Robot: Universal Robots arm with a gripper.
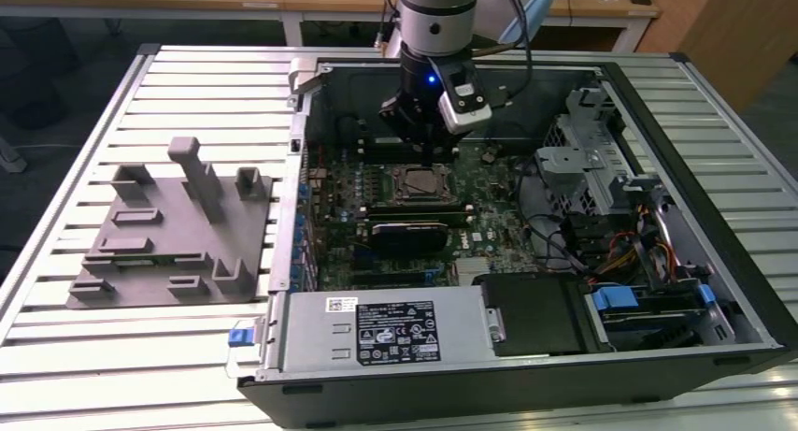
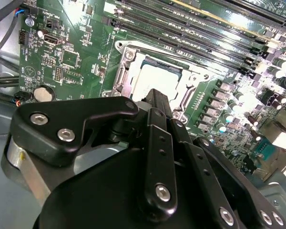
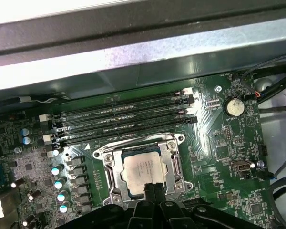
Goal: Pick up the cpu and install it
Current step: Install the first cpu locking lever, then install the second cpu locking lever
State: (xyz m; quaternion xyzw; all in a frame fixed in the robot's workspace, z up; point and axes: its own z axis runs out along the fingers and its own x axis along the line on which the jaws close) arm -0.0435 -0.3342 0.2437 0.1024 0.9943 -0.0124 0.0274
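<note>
Chip [image 3: 142,172] is sitting flat inside the metal socket frame [image 3: 173,167] on the green board [image 3: 224,143], apparently seated, while the gripper [image 3: 154,188] is hanging just above its edge, fingers drawn together and grasping nothing.

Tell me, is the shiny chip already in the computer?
Mostly, it looks like. The cpu already lies flat inside the metal socket frame on the green motherboard, so picking up and carrying look done. The end effector is right at the chip's edge. It has let go. The grey tray sits beside the case.
</note>
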